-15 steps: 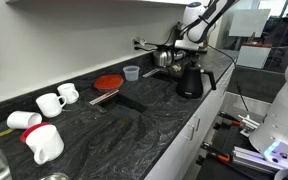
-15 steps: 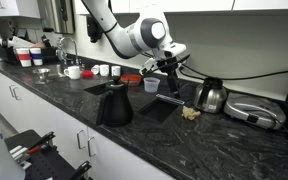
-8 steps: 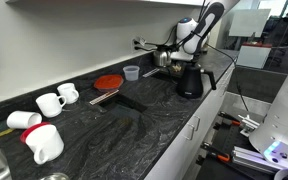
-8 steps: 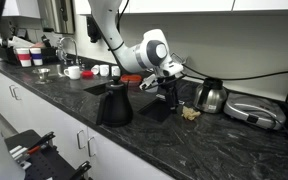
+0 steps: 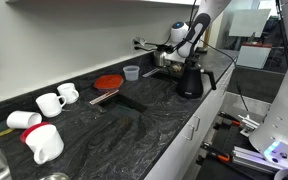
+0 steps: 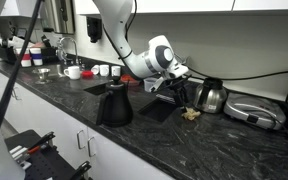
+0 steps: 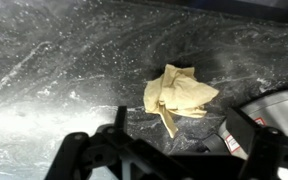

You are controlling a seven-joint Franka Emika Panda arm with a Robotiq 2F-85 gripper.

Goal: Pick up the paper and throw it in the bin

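Note:
The paper is a crumpled yellowish scrap (image 7: 178,94) lying on the dark marbled counter; in an exterior view it shows as a small tan lump (image 6: 191,113) near the silver kettle. My gripper (image 7: 179,128) hangs open just above it, fingers either side of its lower edge, not touching it. In both exterior views the gripper (image 6: 178,92) (image 5: 181,57) hovers low over the counter beside the kettles. A dark square opening, likely a bin, shows in the counter in both exterior views.
A black kettle (image 6: 115,104) stands in front of the arm and a silver kettle (image 6: 211,96) right beside the paper. A flat appliance (image 6: 254,111) lies further along. White mugs (image 5: 54,101), a red lid (image 5: 108,82) and a clear cup (image 5: 132,72) sit up the counter.
The gripper has dropped down and moved toward the paper near the silver kettle; it stays open. The paper has not moved.

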